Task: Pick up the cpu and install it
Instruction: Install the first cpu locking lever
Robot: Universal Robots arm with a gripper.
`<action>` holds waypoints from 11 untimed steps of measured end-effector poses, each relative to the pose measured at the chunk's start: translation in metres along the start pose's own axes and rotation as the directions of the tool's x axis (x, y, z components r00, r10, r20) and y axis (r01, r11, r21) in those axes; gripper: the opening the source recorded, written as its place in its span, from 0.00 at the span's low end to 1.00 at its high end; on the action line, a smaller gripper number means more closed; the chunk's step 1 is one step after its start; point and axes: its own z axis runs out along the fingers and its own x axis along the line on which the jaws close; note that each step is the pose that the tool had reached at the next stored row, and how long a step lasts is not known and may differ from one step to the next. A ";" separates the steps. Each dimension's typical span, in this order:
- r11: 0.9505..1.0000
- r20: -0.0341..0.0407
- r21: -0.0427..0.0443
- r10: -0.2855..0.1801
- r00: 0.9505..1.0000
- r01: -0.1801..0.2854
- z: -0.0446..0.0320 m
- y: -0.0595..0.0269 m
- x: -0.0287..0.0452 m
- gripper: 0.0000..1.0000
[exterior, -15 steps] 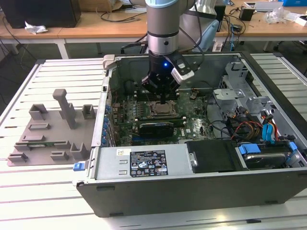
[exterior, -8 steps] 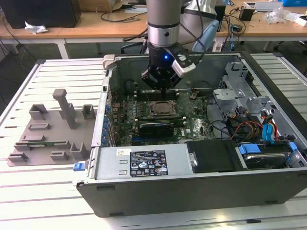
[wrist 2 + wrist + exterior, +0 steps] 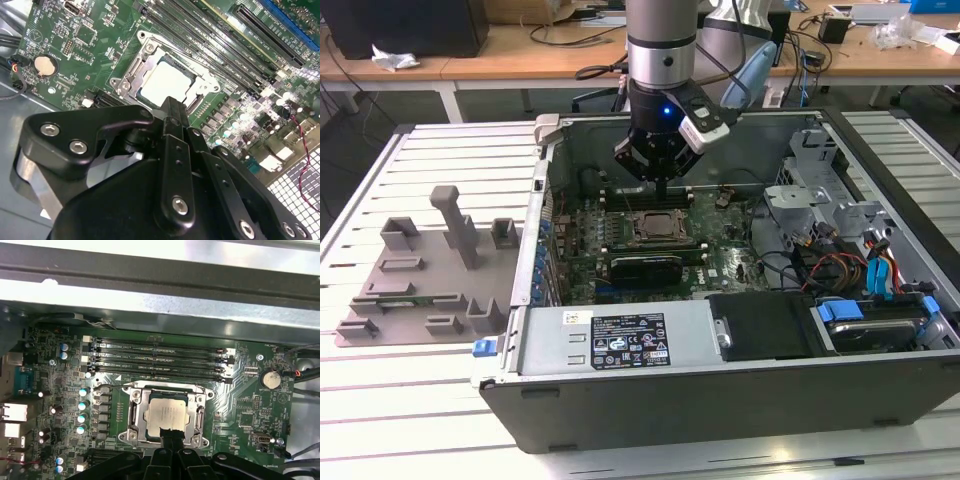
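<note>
Table: nearest you in the exterior view is the white slatted table [image 3: 410,420], and the open computer case [image 3: 720,405] lies on it.
Case, near side: just inside the near wall you have a silver power supply [image 3: 610,340]. Toward the exterior view's right come a black shroud [image 3: 760,325] and a drive with blue tabs [image 3: 880,322].
Tray: at the exterior view's left, beside the case, a grey tray [image 3: 370,310] of plastic blocks rests on the table, well apart from your gripper [image 3: 663,190].
Motherboard: the green board [image 3: 725,262] lies on the case floor, beyond the power supply.
Cpu: the cpu [image 3: 167,412] lies flat inside the metal socket frame [image 3: 136,412] on the board, silver top up.
Gripper: it hangs over the socket, pointing down, its fingers pressed together with nothing between them. In both wrist views the tip overlaps one edge of the cpu, and you cannot tell whether it touches.
Memory slots: in the first wrist view four long black slots [image 3: 157,357] run alongside the socket.
Coin cell: a round battery [image 3: 271,378] sits on the board, off to one side of the socket.
Far side: beyond the case's far wall you see wooden desks [image 3: 520,55] strewn with cables.
</note>
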 end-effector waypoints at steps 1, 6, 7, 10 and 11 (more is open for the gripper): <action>1.000 0.000 0.000 0.000 1.000 0.000 -0.0002 0.0000 0.0000 0.11; 1.000 0.000 0.000 0.000 1.000 0.000 -0.0004 0.0000 0.0000 0.11; 1.000 0.000 0.000 0.000 1.000 0.000 -0.0004 0.0000 0.0000 0.11; 1.000 0.000 0.000 0.000 1.000 0.000 -0.0004 0.0000 0.0000 0.11; 1.000 0.000 0.000 0.000 1.000 0.000 -0.0005 0.0000 0.0000 0.11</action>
